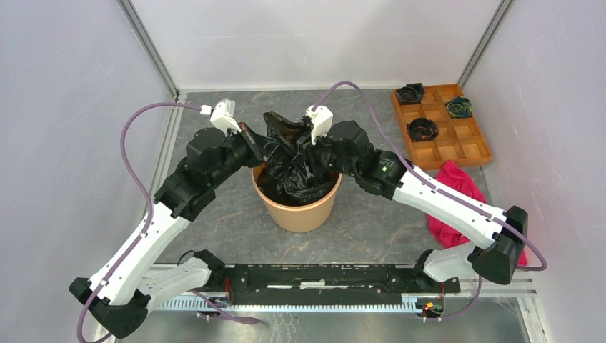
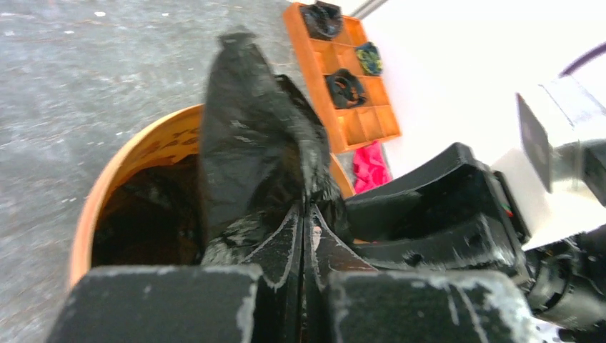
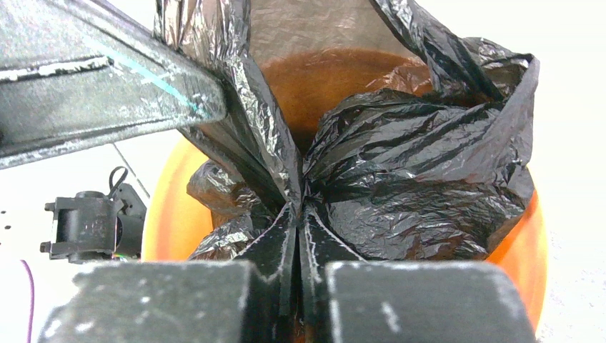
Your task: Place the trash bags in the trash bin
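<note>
bag half in, both pincers nipping its film above the bucket

crinkled glossy black plastic bag [image 1: 293,153] bunched in the mouth of the round orange plastic bucket [image 1: 300,214] standing mid-way across the grey bench [image 1: 214,221], lower folds inside the walls, upper folds rising well above the rim. left pincer [image 2: 304,223] clamped tight on a raised fold at its own side of the bucket; right pincer [image 3: 299,214] narrow, fingers nearly meeting with film caught at the tips on the opposite side. judged as the seating step, roughly midway. best done by lowering both pinched folds evenly below the rim, slowly, so the thin film neither tears nor springs back out; worth pressing straight down rather than sideways to avoid tipping the light-looking bucket, and letting go only once the folds sit inside.
</note>
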You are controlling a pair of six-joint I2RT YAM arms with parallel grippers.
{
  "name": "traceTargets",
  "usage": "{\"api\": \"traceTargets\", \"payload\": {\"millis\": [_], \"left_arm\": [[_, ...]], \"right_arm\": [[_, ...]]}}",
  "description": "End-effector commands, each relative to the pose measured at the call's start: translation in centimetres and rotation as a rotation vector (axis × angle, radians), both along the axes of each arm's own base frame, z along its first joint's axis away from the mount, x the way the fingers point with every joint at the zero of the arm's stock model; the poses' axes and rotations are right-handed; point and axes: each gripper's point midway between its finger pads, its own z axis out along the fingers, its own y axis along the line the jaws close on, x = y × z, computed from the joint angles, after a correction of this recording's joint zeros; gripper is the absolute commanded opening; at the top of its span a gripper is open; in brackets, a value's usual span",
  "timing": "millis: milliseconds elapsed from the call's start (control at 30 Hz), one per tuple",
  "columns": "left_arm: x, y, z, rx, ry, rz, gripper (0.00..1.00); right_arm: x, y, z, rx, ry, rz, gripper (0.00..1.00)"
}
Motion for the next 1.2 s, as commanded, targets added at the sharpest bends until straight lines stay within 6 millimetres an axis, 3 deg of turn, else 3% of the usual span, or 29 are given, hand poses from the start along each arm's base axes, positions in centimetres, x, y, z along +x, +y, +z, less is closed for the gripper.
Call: {"api": "traceTargets", "payload": {"millis": [0,133,233,367,533,667,800,967,1067,1167], "left_arm": [[-0.6,3.6,2.0,0.09,-0.069,0.113,0.02],[-1.9,5.9,1.9,0.145,-0.068,0.163,0.02],[-2.5,7.1,1.2,0.175,-0.054,0.191,0.02],[-3.2,7.9,0.9,0.185,-0.05,0.205,0.02],[-3.7,8.3,0.5,0.195,-0.042,0.202,0.02],[-3.9,8.4,0.4,0.198,-0.041,0.2,0.02],[-4.0,8.4,0.4,0.198,-0.043,0.2,0.02],[-4.2,8.7,0.4,0.204,-0.046,0.204,0.02],[-4.3,8.9,0.5,0.207,-0.047,0.208,0.02],[-4.5,9.1,0.6,0.205,-0.05,0.213,0.02]], "right_arm": [[0.2,-1.7,2.5,-0.056,-0.113,0.007,0.49],[-0.3,-2.5,4.1,-0.119,-0.205,0.069,0.68],[-0.4,-3.7,5.1,-0.162,-0.28,0.087,0.9],[-0.3,-5.1,5.5,-0.208,-0.347,0.08,0.98],[-1.4,-4.6,5.0,-0.185,-0.374,0.151,0.91],[-2.3,-2.7,3.5,-0.156,-0.332,0.25,0.77],[-4.9,0.1,2.7,-0.066,-0.284,0.438,0.82],[-2.9,0.3,0.6,-0.107,-0.265,0.348,0.78],[-1.3,0.1,-1.0,-0.157,-0.263,0.283,0.71],[-0.4,0.4,-1.4,-0.163,-0.282,0.253,0.61]]}}
